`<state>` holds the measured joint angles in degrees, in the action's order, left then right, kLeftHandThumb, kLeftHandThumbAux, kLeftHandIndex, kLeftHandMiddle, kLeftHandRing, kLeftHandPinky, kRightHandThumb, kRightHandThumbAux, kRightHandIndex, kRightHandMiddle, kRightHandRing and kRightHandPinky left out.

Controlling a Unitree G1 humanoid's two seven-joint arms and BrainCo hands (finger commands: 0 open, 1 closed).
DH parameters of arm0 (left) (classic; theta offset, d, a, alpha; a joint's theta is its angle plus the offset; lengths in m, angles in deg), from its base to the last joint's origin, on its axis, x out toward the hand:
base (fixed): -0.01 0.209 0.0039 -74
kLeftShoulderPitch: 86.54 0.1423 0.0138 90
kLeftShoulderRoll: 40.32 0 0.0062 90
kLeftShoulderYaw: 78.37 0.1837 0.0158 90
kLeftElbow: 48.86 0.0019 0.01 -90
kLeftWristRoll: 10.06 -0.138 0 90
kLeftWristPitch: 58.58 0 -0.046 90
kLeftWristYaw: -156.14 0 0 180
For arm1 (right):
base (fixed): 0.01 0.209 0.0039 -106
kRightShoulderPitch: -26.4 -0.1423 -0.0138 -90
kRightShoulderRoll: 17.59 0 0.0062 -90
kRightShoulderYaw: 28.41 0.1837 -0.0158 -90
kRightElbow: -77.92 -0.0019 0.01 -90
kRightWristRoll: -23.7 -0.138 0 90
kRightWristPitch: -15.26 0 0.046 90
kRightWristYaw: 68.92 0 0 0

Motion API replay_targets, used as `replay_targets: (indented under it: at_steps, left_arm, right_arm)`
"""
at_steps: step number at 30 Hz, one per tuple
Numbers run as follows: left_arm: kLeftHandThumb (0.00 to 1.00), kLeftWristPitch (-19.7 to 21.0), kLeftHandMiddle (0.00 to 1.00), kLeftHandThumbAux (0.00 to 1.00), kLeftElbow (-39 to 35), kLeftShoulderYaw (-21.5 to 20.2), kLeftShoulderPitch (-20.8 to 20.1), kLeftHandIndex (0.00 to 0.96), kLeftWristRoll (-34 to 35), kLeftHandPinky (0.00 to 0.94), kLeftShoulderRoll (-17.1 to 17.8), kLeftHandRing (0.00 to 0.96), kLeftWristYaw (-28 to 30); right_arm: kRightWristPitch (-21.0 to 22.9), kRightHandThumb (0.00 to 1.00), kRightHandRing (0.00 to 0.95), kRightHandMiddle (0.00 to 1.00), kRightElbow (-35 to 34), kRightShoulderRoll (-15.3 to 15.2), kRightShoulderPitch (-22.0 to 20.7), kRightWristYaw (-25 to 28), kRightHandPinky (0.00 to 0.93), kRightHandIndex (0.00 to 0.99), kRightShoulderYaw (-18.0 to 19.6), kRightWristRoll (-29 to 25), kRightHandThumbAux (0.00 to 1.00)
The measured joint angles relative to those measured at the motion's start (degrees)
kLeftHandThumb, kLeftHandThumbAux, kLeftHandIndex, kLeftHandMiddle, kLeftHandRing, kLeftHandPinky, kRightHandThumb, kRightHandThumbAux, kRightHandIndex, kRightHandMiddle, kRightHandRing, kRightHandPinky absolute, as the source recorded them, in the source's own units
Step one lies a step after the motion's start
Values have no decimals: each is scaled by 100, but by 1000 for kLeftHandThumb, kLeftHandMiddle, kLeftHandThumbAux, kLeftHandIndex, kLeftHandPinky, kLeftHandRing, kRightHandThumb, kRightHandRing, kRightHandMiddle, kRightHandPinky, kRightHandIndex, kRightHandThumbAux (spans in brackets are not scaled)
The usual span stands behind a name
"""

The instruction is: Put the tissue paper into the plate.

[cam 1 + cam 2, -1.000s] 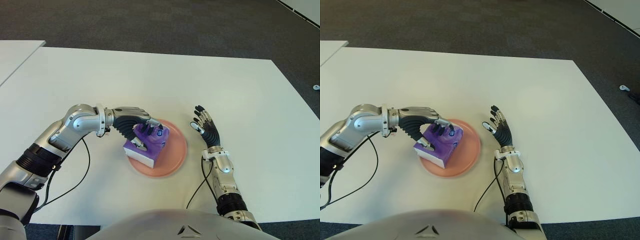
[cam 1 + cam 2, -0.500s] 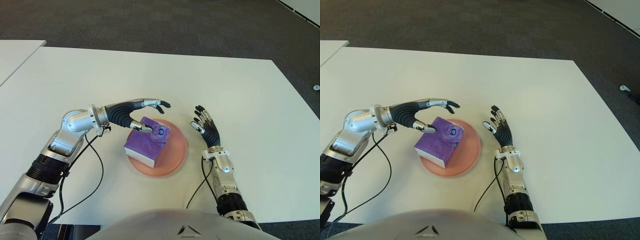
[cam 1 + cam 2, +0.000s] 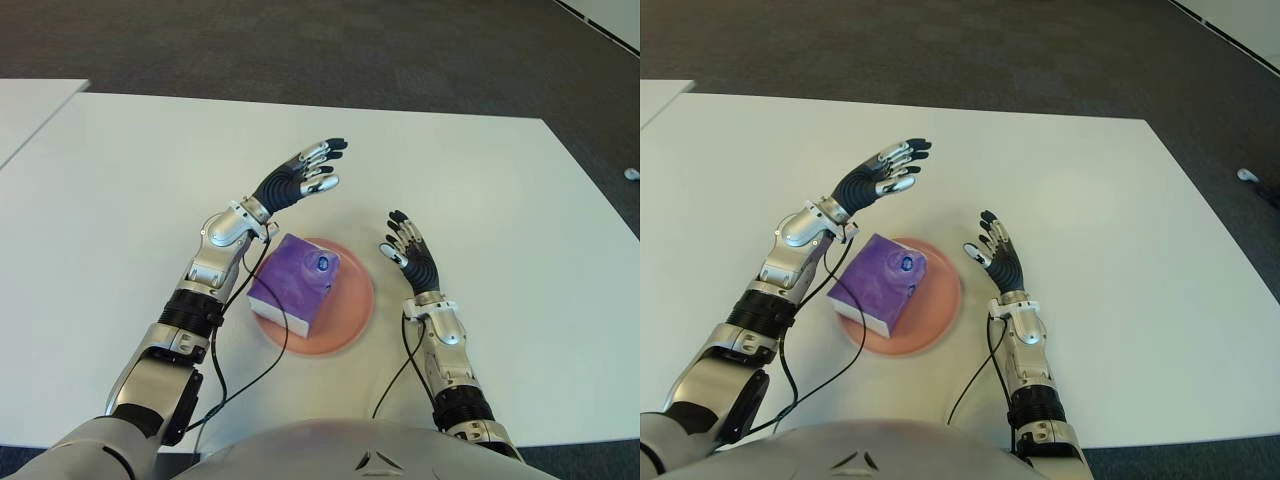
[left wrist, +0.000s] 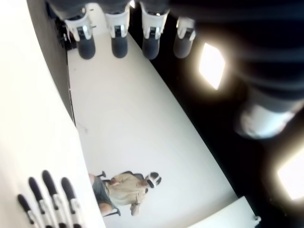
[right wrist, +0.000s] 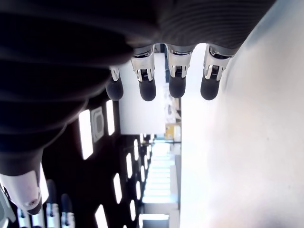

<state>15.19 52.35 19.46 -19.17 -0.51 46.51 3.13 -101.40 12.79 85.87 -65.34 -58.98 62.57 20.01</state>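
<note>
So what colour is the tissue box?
Purple; the tissue box shows best in the left eye view.

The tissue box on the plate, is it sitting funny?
A little. The purple tissue box lies skewed on the pink plate, and its near-left corner sticks out past the rim. Both hands are open and off it: the left hand raised beyond the plate, the right hand beside it.

A broad white desk (image 3: 480,170) fills most of the scene. Dark grey carpet (image 3: 300,50) runs beyond the desk's far edge and down its right side. A second white desk (image 3: 30,105) sits just off its far left corner, a narrow gap between them.
</note>
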Motion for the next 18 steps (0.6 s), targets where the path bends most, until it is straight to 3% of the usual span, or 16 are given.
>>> replay_targets:
  at_steps: [6,9,13,18]
  left_arm:
    - [63,-153,0,303,-1457,-655,891,0,844,0,353,0,287]
    - [65,165,0,246,-1769,-1015,1276,0,1452,0,444,0,363]
    - [66,555,0,219,-1622,-1336,1326,0,1854,0,366,0,263]
    - [57,604,0,220,-1332,-1539,1306,0,1966,0,245,0,247]
  right_arm:
    - [-13,3,0,0,-14,5,6,7,0,0,1,0,577]
    - [-12,0,0,0,18,-54,54,11,0,0,25,-1,573]
    - [19,0,0,0,127,-96,62,13,0,0,23,3,569]
    - [21,2,0,0,165,-33,84,15,0,0,0,3,562]
